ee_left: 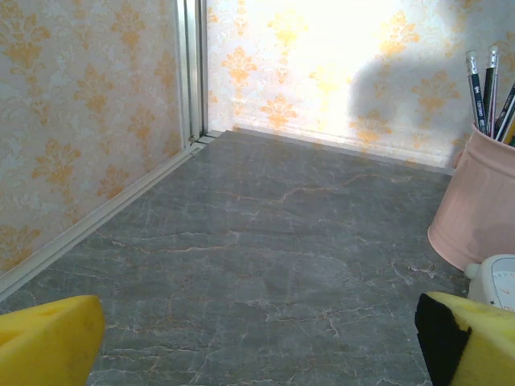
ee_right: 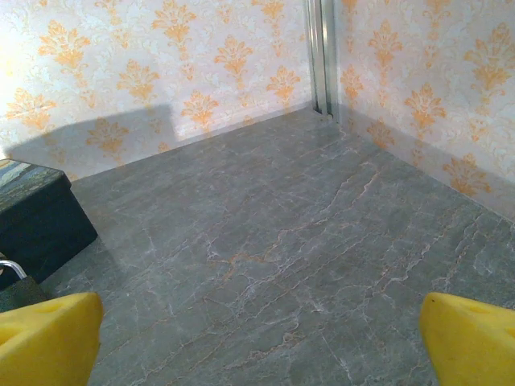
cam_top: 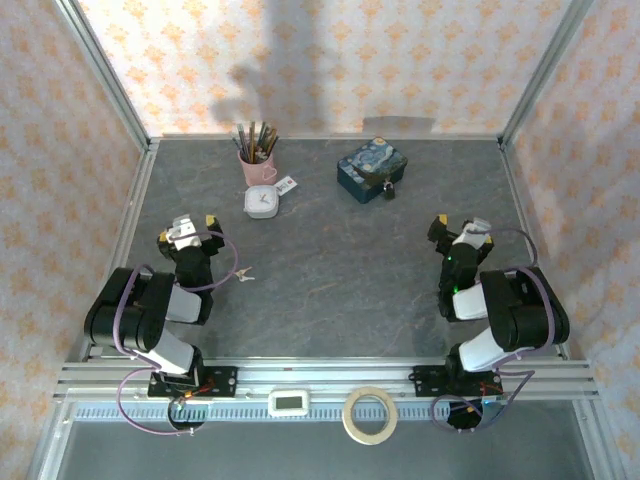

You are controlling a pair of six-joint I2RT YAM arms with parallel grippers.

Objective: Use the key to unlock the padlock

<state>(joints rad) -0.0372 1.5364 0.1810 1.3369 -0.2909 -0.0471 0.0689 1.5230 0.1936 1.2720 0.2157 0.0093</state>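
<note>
Padlock [cam_top: 388, 187]: one, tiny and dark with a thin silvery shackle, hanging against the near face of the one blue starry-night box [cam_top: 371, 170]. The right wrist view shows the padlock [ee_right: 16, 288] just beside the box [ee_right: 36, 211].

There is one key bunch [cam_top: 243, 273], thin and silvery. It lies flat on the grey worktop [cam_top: 330, 280], well apart from the box on its near left. How many keys hang on the ring is too small to count.

There are two claws, each with two yellow-tipped fingers.
- The left claw [cam_top: 187, 227] sits well to the left of the box. Its fingers are spread wide and hold nothing.
- The right claw [cam_top: 464, 229] sits to the near right of the box. It is spread just as wide and is also empty-handed.

Left of the box stands one pink cup [cam_top: 255, 166], holding a clutch of pens and pencils [cam_top: 255, 138] too crowded to count. Nearer than the cup, still left of the box, are two more things:
- One small white clock [cam_top: 262, 202].
- One white tag [cam_top: 286, 184], whose dark print is too small to read.

Well apart from the box, on the near rail [cam_top: 150, 375], lie one roll of tape [cam_top: 347, 415] and one small white device [cam_top: 291, 402] with a screen. Its display is unreadable.
</note>
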